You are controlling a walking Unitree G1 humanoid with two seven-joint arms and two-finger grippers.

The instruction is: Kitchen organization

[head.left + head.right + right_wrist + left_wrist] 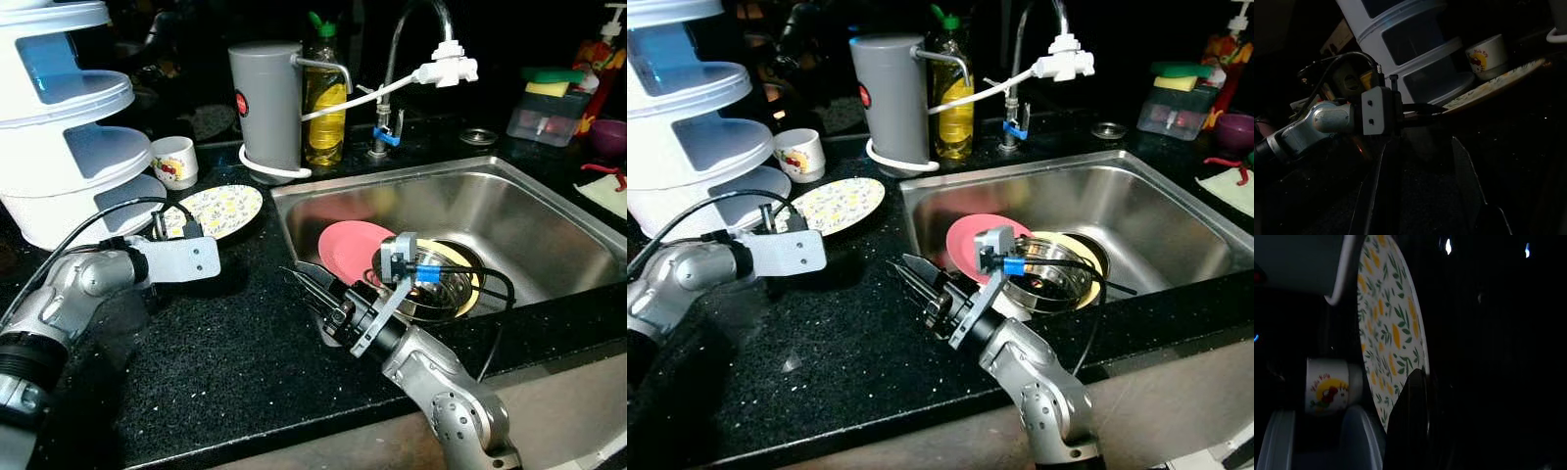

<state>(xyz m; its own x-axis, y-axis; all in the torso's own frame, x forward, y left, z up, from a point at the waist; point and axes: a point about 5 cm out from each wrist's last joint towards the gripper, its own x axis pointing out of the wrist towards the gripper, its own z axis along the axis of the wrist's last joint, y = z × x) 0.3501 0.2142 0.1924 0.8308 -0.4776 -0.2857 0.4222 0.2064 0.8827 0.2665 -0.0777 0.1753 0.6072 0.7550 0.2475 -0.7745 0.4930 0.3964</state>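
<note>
A white rack point(59, 127) is seen at far left on the black counter point(225, 343), with a cup point(174, 160) just beside it. The left gripper point(176, 227) is placed at the near rim of the floral plate point(223, 208), which lies flat between rack and sink point(549, 245). In the right wrist view the left fingers point(1422, 110) are seen reaching the plate's edge, apparently one above and one below the rim; whether the rim is actually clamped cannot be told. The plate lies directly ahead of these jaws, so the left arm is judged the nearer one for it. The right gripper point(312, 284) is held low over the counter beside the sink's left wall, jaws parted and empty, pointed toward the left arm. In the sink a pink plate point(351, 250) lies next to a steel bowl point(441, 279) resting on a yellow plate point(468, 262).
</note>
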